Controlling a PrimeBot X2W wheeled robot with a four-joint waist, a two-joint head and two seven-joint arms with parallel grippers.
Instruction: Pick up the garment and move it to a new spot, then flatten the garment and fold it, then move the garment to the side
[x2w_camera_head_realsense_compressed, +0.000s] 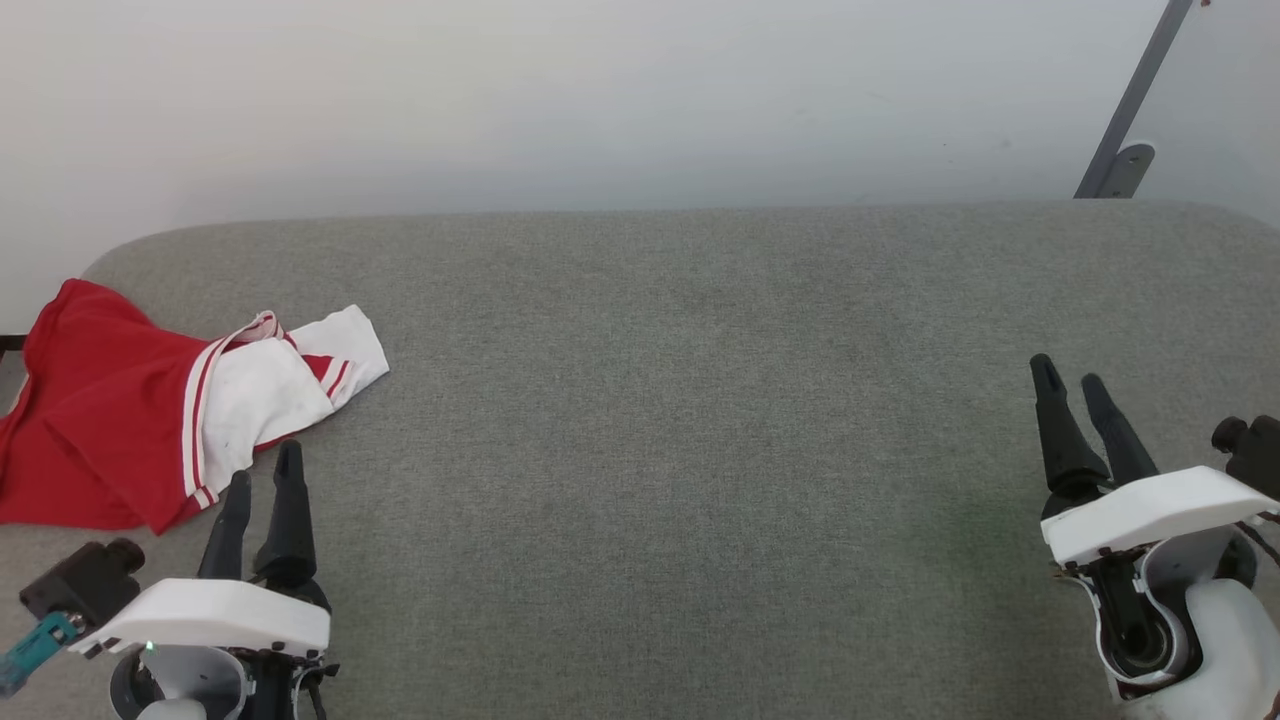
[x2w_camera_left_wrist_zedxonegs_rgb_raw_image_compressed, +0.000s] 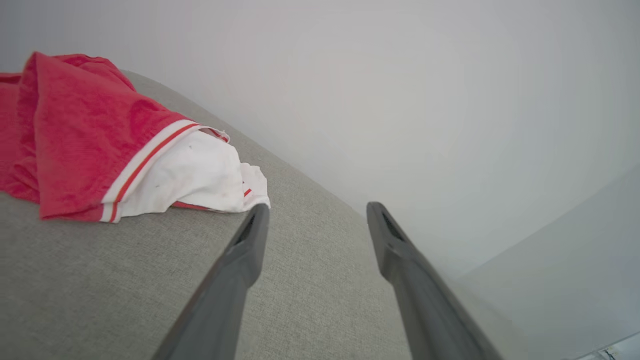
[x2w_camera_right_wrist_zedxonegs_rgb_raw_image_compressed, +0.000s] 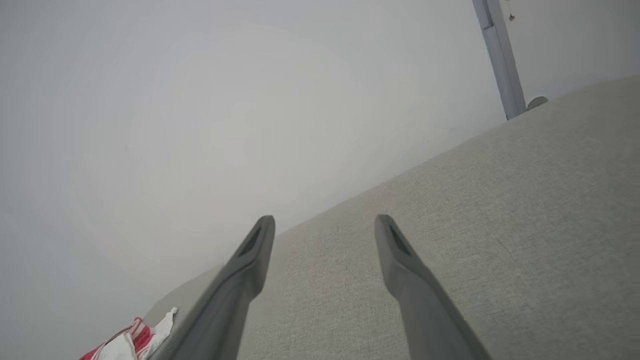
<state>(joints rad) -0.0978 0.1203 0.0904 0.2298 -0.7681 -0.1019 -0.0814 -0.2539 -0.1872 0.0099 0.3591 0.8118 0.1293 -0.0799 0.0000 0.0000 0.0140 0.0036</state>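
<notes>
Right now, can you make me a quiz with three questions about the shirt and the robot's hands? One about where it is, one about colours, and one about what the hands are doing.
1. Where on the grey surface does the garment lie?
A. in the middle
B. at the far right
C. at the far left

2. What colours is the garment?
A. blue and yellow
B. red and white
C. all black

3. How are the left gripper and the right gripper?
A. both open, holding nothing
B. both shut on the garment
C. one open, one shut

Answers:
1 C: it lies crumpled by the left edge in the head view.
2 B: it has a red body with white sleeves and striped trim.
3 A: each pair of fingers stands apart with nothing between.
</notes>
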